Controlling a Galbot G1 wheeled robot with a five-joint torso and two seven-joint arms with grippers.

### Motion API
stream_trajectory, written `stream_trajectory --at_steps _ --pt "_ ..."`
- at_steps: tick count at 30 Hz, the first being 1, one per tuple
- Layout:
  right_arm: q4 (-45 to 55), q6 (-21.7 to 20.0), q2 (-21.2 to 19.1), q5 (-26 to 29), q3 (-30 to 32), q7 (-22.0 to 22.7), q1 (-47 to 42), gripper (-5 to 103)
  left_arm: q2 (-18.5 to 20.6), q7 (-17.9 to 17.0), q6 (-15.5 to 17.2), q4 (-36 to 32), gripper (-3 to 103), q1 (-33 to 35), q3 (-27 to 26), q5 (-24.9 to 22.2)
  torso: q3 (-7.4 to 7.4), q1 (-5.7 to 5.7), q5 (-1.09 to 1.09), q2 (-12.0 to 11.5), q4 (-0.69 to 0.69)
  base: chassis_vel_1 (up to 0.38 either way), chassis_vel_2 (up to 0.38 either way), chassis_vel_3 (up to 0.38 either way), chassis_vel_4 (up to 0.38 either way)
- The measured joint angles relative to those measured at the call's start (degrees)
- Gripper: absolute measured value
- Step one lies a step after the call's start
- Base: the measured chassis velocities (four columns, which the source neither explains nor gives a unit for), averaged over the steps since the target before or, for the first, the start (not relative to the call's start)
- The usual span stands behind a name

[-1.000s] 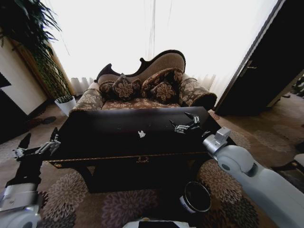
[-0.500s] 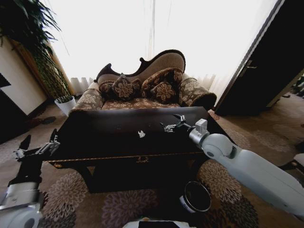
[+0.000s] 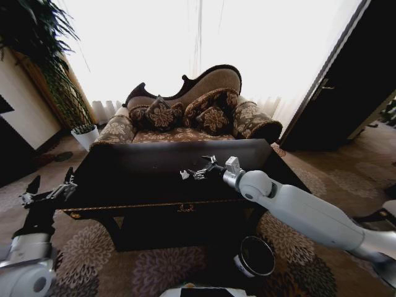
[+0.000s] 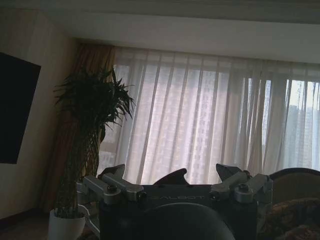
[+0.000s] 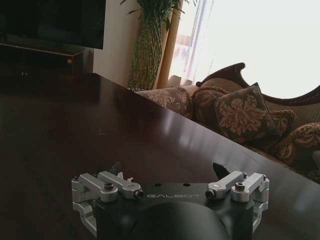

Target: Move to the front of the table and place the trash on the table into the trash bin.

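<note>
The right gripper (image 3: 199, 171) reaches over the dark glossy table (image 3: 124, 179), its fingers spread, just beside a small white paper scrap (image 3: 184, 174). The left gripper (image 3: 46, 190) hangs off the table's left end, and the black trash bin (image 3: 255, 257) stands on the patterned carpet (image 3: 99, 247) below.

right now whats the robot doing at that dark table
The right gripper is stretched out over the dark table, fingers open, right beside a small white scrap of trash near the table's middle; nothing is gripped yet. The left gripper hangs open off the table's left end, idle. The black trash bin stands on the carpet in front of the table, towards the robot's right.
</note>
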Motion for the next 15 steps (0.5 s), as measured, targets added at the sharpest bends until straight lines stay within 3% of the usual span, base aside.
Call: stream_trajectory --at_steps 15 --pt "0.66 -3.11 0.54 4.48 -0.94 4.02 -1.26 100 0.33 -0.13 0.16 1.74 100 -1.5 0.94 -0.09 -0.01 -0.01 0.0 0.0 -0.01 0.0 0.0 0.0 0.0"
